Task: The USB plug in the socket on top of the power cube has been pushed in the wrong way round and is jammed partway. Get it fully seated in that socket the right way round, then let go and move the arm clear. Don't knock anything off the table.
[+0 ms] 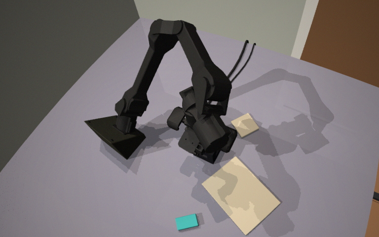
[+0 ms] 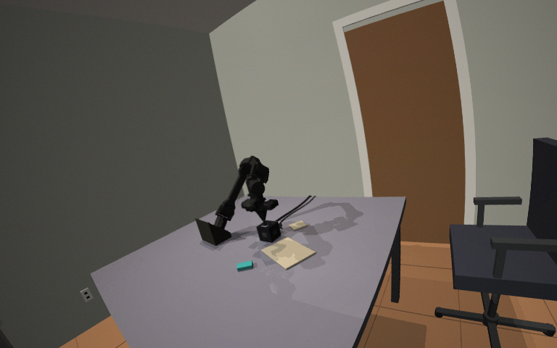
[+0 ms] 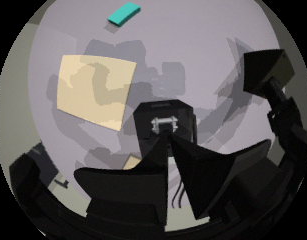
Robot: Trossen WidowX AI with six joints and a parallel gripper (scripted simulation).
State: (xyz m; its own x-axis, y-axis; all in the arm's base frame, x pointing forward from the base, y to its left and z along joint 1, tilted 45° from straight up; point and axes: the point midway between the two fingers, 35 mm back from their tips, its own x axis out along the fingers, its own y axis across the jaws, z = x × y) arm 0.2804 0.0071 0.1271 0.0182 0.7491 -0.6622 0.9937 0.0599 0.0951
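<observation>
The black power cube [image 2: 268, 232] [image 3: 148, 120] stands on the table below my gripper; in the top view the arm hides most of it. In the wrist view a pale metallic socket outline [image 3: 164, 124] shows on the cube's top, right in front of the fingertips. My gripper [image 3: 167, 138] [image 2: 264, 221] points down at the cube's top and is shut on the USB plug. The fingers hide nearly all of the plug. Its way round and how deep it sits cannot be told.
Two dark cables [image 1: 240, 58] [image 2: 294, 209] rise behind the cube. A large cream sheet [image 1: 244, 196] [image 2: 288, 254] [image 3: 93, 90] lies beside it, and a small cream block [image 1: 244, 125] [image 2: 298, 225]. A teal block [image 1: 186, 221] [image 2: 244, 265] [image 3: 124, 14] lies farther off. A dark wedge [image 1: 127, 140] [image 3: 265, 72] stands under the arm's other end.
</observation>
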